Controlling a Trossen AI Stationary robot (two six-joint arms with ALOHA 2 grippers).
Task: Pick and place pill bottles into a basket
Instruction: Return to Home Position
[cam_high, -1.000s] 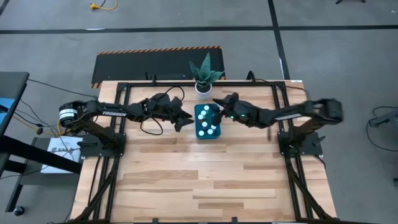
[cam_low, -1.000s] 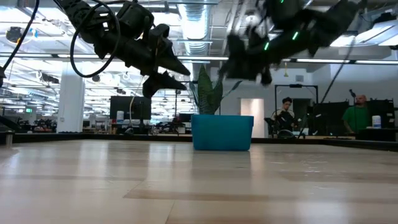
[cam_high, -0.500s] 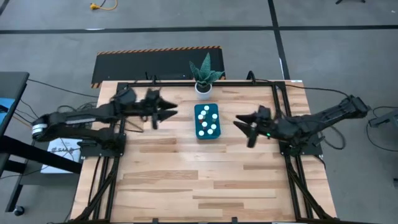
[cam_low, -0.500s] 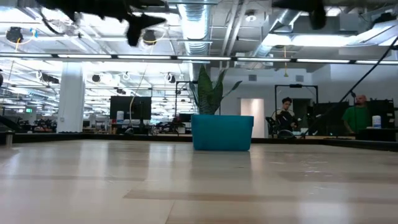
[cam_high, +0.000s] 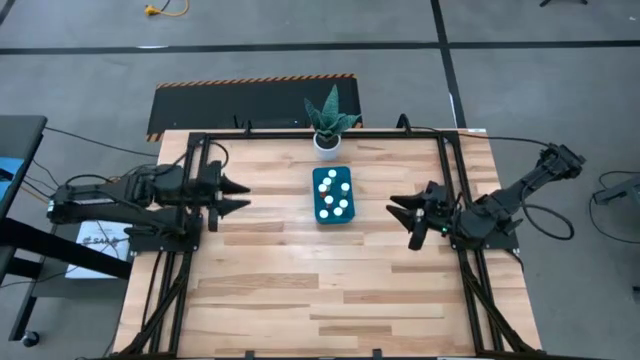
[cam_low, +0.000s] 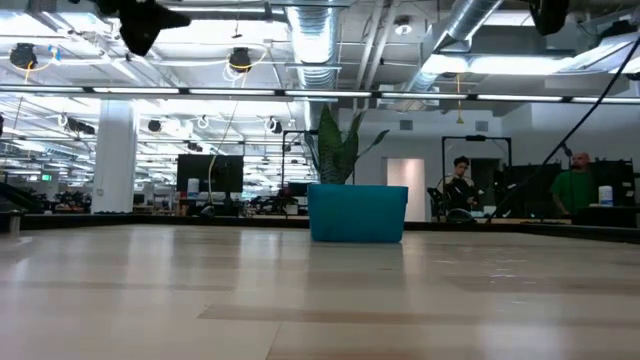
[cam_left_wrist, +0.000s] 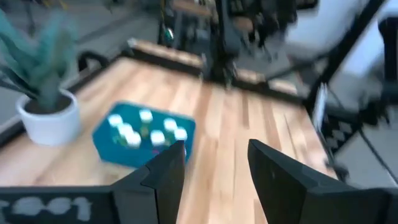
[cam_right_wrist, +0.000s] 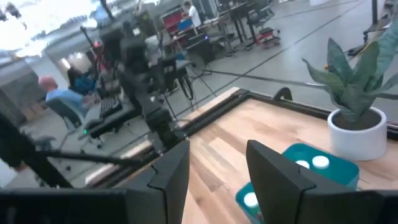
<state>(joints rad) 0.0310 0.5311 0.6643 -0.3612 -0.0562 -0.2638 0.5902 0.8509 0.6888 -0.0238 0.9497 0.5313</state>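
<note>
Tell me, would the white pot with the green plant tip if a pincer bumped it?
Probably, if hit high: the tall green leaves rise well above the small round white pot, so it looks top-heavy. A low push might just slide it along the wooden table.

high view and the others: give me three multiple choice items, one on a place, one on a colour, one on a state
1. Where is the plant pot relative to the basket? A) inside it B) beyond it, at the table's far edge C) nearer than it
2. The basket's colour? A) red B) yellow C) teal-blue
3. The left gripper and right gripper jaws are: A) open, empty B) both shut C) shut on a bottle
Answers: 1 B, the high view shows the pot past the basket; 2 C, its wall shows teal; 3 A, both wrist views show jaws apart, nothing between.
</note>
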